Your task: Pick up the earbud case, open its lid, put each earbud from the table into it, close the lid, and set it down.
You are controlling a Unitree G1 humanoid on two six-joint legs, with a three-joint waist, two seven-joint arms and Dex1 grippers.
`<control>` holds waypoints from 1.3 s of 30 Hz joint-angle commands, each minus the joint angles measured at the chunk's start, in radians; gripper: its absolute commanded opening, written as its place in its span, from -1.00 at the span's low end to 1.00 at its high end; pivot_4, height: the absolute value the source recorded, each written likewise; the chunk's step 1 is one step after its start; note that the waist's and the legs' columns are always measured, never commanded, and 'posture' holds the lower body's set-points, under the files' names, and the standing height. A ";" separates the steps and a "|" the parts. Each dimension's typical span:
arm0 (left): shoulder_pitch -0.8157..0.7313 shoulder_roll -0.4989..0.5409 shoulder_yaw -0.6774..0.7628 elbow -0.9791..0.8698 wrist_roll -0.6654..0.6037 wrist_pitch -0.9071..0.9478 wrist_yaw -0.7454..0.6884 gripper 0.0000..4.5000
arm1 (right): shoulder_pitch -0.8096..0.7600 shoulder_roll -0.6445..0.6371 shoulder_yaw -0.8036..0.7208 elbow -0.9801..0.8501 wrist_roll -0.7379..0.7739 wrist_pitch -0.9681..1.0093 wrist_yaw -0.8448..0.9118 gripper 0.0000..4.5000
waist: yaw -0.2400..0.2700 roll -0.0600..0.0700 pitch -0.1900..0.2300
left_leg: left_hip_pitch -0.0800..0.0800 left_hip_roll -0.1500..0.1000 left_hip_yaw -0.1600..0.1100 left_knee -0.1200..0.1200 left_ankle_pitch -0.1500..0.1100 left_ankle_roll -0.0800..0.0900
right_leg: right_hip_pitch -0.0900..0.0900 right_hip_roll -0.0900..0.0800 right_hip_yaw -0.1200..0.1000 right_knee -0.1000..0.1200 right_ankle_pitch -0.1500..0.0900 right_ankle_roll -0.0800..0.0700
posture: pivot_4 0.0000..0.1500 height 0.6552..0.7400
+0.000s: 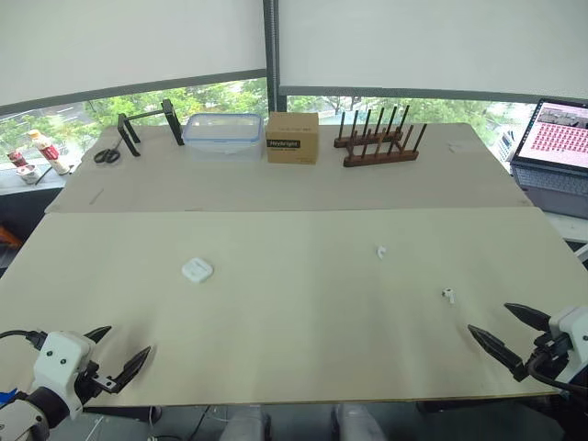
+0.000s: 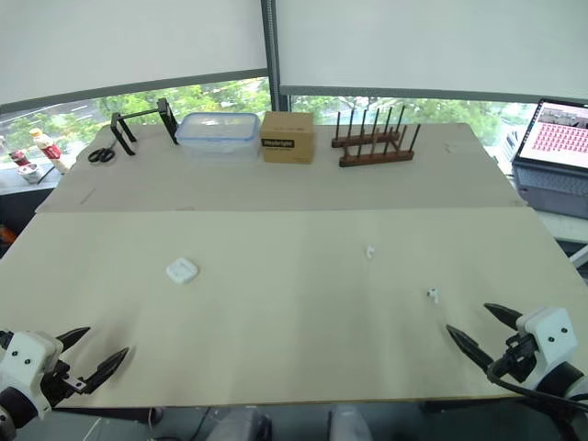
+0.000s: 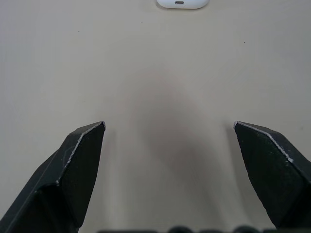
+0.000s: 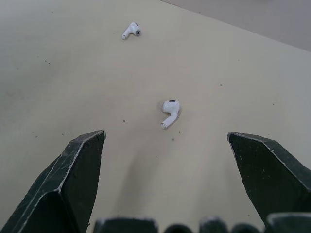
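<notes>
The left hand [image 1: 124, 344] and the right hand [image 1: 490, 318] are both released, fingers spread wide, at 7 and 4 o'clock of the surface [image 1: 294, 340]. The earbud case [image 1: 197, 269] lies at 10 o'clock from the surface's middle. One earbud [image 1: 381, 251] lies at 2 o'clock and the other earbud [image 1: 448, 295] at 3, near the right hand.

From the head we look forward and down over the whole counter [image 1: 294, 322] toward the windows [image 1: 138, 110]; our two eye views share nearly the same scene, slightly offset; the left wrist camera sits low and close above the counter, facing out through the left end effector [image 3: 169, 126] to the earbud case [image 3: 182, 3], shared with the head views; the right wrist camera does likewise through the right end effector [image 4: 166, 132] to the near earbud [image 4: 170, 110] and the far earbud [image 4: 130, 30], also shared.
</notes>
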 commanded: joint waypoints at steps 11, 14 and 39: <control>-0.054 0.020 0.053 0.019 -0.037 -0.072 -0.100 1.00 | -0.004 0.005 -0.028 -0.064 0.011 -0.002 -0.035 0.98 | -0.001 0.000 0.000 | 0.000 0.000 0.000 0.000 0.000 0.000 | 0.000 0.000 0.000 0.000 0.000 0.000 | 1.00 1.00; -0.058 0.024 0.060 0.026 -0.055 -0.033 -0.107 1.00 | 0.005 0.007 -0.027 -0.095 0.031 0.027 -0.042 0.98 | -0.001 0.000 0.000 | 0.000 0.000 0.000 0.000 0.000 0.000 | 0.000 0.000 0.000 0.000 0.000 0.000 | 1.00 1.00; -0.525 0.125 -0.168 0.240 0.009 0.117 -0.120 1.00 | -0.433 -0.149 0.331 -0.349 0.162 0.286 0.058 0.98 | -0.002 -0.001 0.001 | 0.001 -0.003 -0.011 0.000 0.000 0.000 | -0.002 0.001 -0.002 0.002 0.001 -0.001 | 1.00 1.00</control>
